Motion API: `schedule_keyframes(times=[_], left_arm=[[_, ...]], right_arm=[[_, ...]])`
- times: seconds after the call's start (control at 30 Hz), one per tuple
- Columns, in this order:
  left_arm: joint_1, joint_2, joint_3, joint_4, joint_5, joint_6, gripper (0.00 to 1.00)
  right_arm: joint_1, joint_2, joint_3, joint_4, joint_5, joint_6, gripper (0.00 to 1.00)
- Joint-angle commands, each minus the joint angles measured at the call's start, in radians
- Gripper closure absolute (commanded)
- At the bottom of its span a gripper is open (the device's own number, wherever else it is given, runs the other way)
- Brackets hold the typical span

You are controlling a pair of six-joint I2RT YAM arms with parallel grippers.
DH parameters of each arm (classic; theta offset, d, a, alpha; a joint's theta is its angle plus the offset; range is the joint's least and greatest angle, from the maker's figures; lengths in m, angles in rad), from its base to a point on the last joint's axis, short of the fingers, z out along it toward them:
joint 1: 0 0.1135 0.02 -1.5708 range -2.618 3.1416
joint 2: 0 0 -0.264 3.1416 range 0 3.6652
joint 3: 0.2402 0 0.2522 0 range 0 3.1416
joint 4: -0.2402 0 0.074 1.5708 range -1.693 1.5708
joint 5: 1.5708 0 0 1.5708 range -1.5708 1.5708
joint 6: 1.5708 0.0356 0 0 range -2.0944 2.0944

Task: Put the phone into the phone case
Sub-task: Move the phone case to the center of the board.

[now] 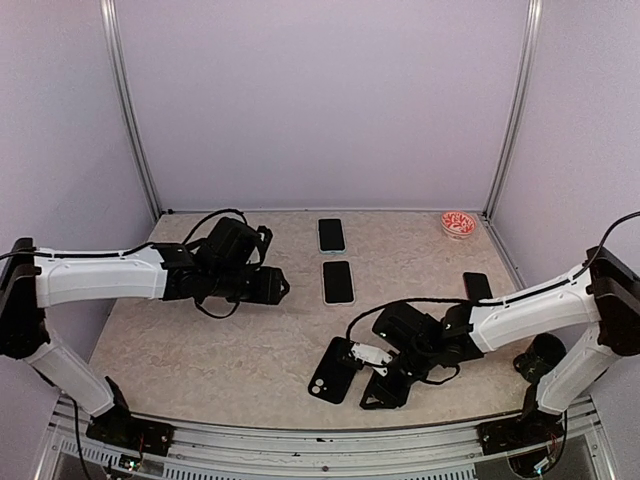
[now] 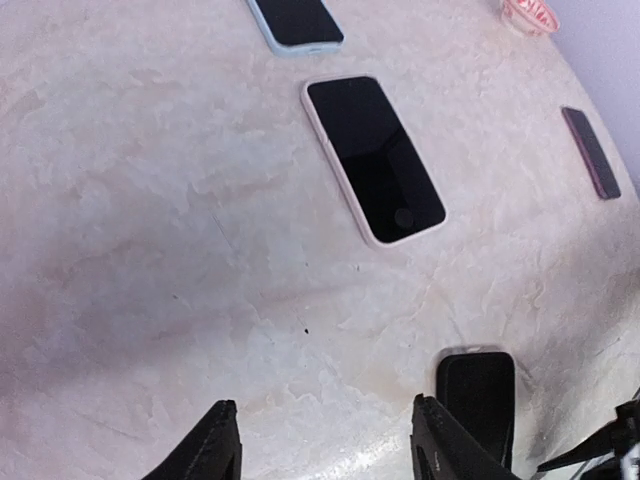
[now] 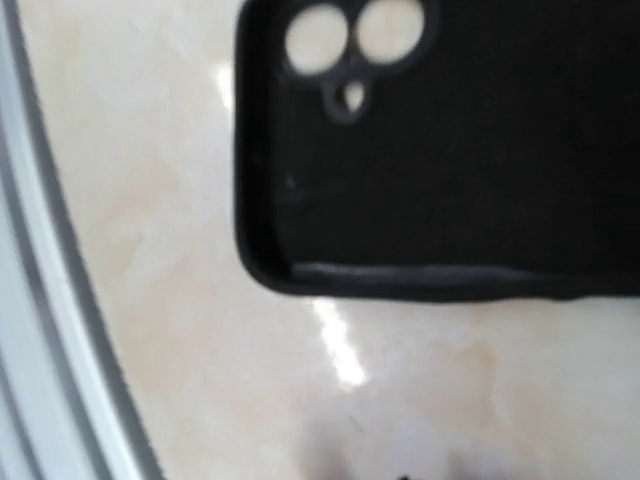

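Note:
An empty black phone case (image 1: 334,370) with camera holes lies near the table's front; in the right wrist view the case (image 3: 440,150) fills the top, hollow side up. A bare dark phone (image 1: 477,286) lies at the right, also seen in the left wrist view as the phone (image 2: 592,152). My right gripper (image 1: 372,375) sits low at the case's right edge; its fingers do not show in its own view. My left gripper (image 1: 278,286) hovers at centre left, and in its own view the gripper (image 2: 322,405) is open with only table between the fingers.
A phone in a pale pink case (image 1: 338,282) and a phone in a light blue case (image 1: 331,235) lie in the middle toward the back. A small pink dish (image 1: 458,224) stands at the back right. Grey walls and metal posts enclose the table.

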Motion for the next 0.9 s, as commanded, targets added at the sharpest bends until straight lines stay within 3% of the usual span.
schedule_keyframes(times=[0.0, 0.33, 0.53, 0.87], left_arm=[[0.026, -0.107, -0.054, -0.010, -0.061, -0.032, 0.40], [0.039, -0.261, -0.103, -0.028, -0.106, -0.071, 0.31], [0.057, -0.344, -0.116, -0.053, -0.150, -0.079, 0.20], [0.077, -0.423, -0.160, -0.077, -0.189, -0.101, 0.12]], right_arm=[[0.016, 0.074, 0.053, -0.007, -0.009, -0.019, 0.68], [0.021, 0.216, 0.198, 0.011, -0.020, -0.047, 0.68], [0.040, 0.348, 0.356, 0.002, -0.020, -0.059, 0.67], [0.042, 0.532, 0.602, -0.019, 0.129, -0.005, 0.62]])
